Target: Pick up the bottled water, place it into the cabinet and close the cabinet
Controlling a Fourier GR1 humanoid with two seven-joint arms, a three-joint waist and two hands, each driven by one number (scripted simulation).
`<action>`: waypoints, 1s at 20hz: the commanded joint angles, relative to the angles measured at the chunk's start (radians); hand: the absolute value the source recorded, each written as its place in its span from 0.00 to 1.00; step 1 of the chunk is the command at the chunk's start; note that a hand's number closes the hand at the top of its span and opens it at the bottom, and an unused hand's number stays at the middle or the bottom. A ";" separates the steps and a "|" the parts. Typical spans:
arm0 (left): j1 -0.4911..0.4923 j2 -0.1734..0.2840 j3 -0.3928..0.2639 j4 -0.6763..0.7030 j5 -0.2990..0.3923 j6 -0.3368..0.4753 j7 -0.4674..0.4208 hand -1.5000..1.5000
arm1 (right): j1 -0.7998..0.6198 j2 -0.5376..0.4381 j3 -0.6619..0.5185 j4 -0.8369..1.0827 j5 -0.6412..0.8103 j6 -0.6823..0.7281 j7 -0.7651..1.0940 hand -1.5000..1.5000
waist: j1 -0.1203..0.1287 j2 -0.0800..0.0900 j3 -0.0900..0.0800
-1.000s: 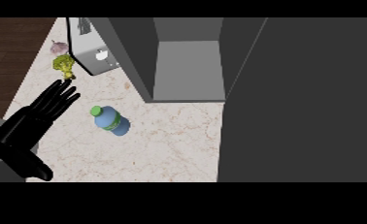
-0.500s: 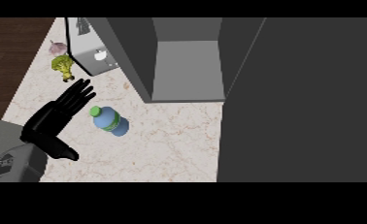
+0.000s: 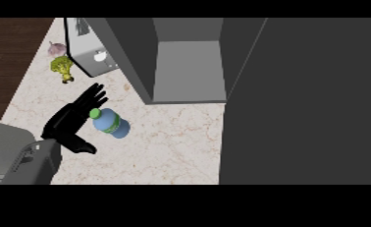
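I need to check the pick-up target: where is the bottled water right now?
In the head view the bottled water stands upright on the counter at lower left, right beside the left hand, in front of the open cabinet.

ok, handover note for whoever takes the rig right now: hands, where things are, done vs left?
Left hand: open, fingers straight, right beside the bottled water on its left, not gripping it.
Right hand: not in view.
Bottled water: standing upright on the counter, green cap on top.
Cabinet: open, inside bare, door swung out at the view's right.
Done: nothing placed.
Left: grasp the bottle, put it in the cabinet, close the door.
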 commanded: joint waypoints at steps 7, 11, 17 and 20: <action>-0.089 -0.017 -0.034 0.214 -0.068 -0.020 -0.195 0.00 | 0.012 -0.007 0.011 0.009 0.008 0.005 -0.022 0.00 | -0.008 0.004 -0.001; -0.067 -0.013 -0.050 0.249 -0.089 -0.018 -0.261 0.00 | 0.006 -0.014 0.029 -0.057 0.007 -0.015 0.043 0.00 | -0.006 0.006 -0.002; -0.093 -0.044 -0.062 0.305 -0.098 -0.018 -0.278 0.00 | 0.013 -0.016 0.027 -0.014 0.006 0.004 -0.002 0.00 | -0.018 0.007 -0.003; -0.097 -0.064 -0.061 0.316 -0.080 -0.074 -0.262 0.00 | -0.063 -0.001 0.001 0.030 -0.012 -0.010 0.017 0.00 | -0.008 0.009 -0.003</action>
